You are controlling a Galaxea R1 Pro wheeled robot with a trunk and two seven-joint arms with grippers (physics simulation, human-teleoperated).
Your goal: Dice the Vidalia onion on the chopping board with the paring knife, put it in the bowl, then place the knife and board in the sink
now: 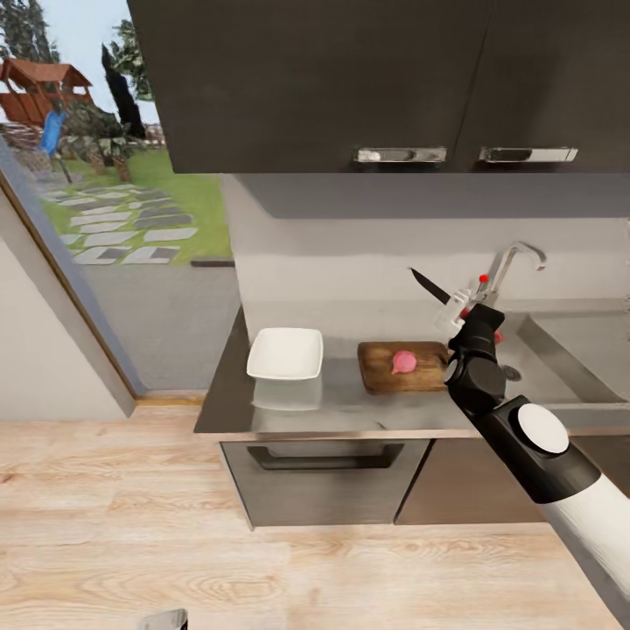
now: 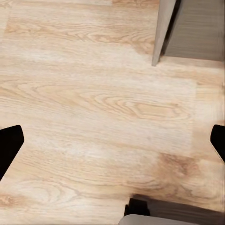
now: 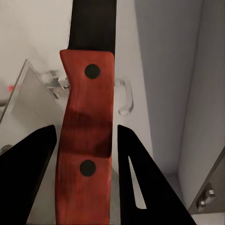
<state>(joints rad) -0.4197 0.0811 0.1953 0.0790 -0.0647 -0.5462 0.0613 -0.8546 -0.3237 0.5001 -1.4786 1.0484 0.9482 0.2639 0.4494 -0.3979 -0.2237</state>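
Note:
The pinkish Vidalia onion (image 1: 403,361) lies whole on the brown chopping board (image 1: 385,372), which rests on the grey countertop (image 1: 341,407). My right gripper (image 1: 462,308) hangs above the board's right end, shut on the paring knife (image 1: 430,285); the dark blade points up and to the left. In the right wrist view the red-orange knife handle (image 3: 86,140) sits between the two dark fingers (image 3: 33,168). The white square bowl (image 1: 285,353) stands left of the board. My left gripper (image 2: 115,136) is open and empty over wooden floor.
The steel sink (image 1: 582,350) with its chrome tap (image 1: 518,256) lies right of the board, partly behind my right arm. Dark wall cabinets (image 1: 350,79) hang over the counter. A large window (image 1: 105,175) is at the left, with wooden floor (image 1: 219,569) in front.

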